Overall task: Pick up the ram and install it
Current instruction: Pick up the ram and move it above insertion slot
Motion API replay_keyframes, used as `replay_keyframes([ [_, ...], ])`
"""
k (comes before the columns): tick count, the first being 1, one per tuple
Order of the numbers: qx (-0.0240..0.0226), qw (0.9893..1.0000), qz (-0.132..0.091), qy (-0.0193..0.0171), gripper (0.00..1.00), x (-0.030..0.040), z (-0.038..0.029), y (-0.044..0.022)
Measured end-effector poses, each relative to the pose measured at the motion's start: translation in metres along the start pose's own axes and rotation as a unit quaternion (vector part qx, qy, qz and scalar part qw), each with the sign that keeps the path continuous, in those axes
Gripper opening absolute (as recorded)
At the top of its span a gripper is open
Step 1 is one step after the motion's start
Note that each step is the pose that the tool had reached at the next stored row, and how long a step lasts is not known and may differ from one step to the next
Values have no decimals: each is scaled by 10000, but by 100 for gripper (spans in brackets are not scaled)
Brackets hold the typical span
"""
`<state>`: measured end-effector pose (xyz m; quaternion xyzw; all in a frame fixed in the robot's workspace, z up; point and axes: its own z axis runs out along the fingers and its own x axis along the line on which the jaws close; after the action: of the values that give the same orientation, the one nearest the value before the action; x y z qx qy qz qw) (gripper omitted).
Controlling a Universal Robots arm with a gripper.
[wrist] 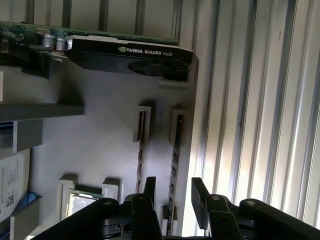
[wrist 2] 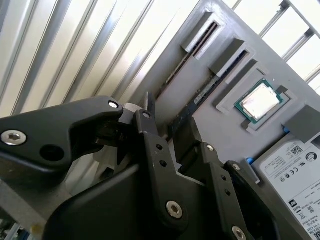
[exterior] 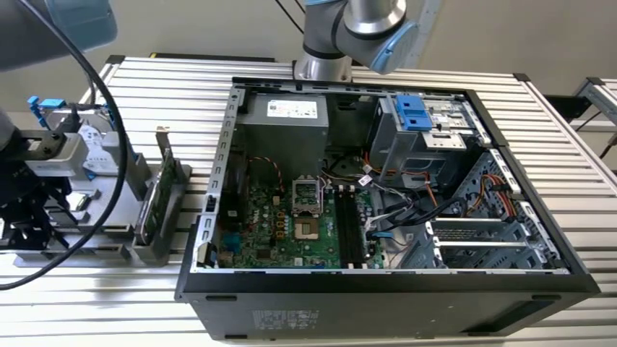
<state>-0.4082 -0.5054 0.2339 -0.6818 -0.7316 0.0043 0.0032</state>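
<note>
While the claw (wrist: pixel 175 195) hangs over the gray holder (wrist: pixel 100 150), its two black fingers (wrist: pixel 199 192) stand apart with a clear gap and grip nothing: it is open. In the first wrist view the ram (wrist: pixel 175 160) stands on its long edge in the narrow slot nearest the holder's outer edge. It is a dark stick with small chips along its face, and it lies in line with the gap between the fingers, beneath them. The neighbouring slot (wrist: pixel 141 145) carries a thin brownish strip seen almost edge-on; whether that is a second stick I cannot tell. Past the ends of both slots, a green card (wrist: pixel 130 52) with a black cooler stands on edge across the holder.

In the second wrist view a square processor chip (wrist 2: pixel 260 102) sits in its own pocket beside the slots. A silver hard drive (wrist 2: pixel 295 175) with a blue rail lies just beyond it.

In the exterior view the holder rests on the slatted bench (exterior: pixel 579 166) at the exterior view's left, just beside the open computer case (exterior: pixel 386 303). Inside the case the motherboard (exterior: pixel 279 224) lies flat. Its black memory slots (exterior: pixel 349 231) run side by side next to the processor socket (exterior: pixel 305 210). The arm (exterior: pixel 366 22) rises from the bench behind the case.
</note>
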Motion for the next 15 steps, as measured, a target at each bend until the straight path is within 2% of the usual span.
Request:
replay_keyframes([
  [15, 3, 10000, 33, -34, 100, 1, 160, -13],
])
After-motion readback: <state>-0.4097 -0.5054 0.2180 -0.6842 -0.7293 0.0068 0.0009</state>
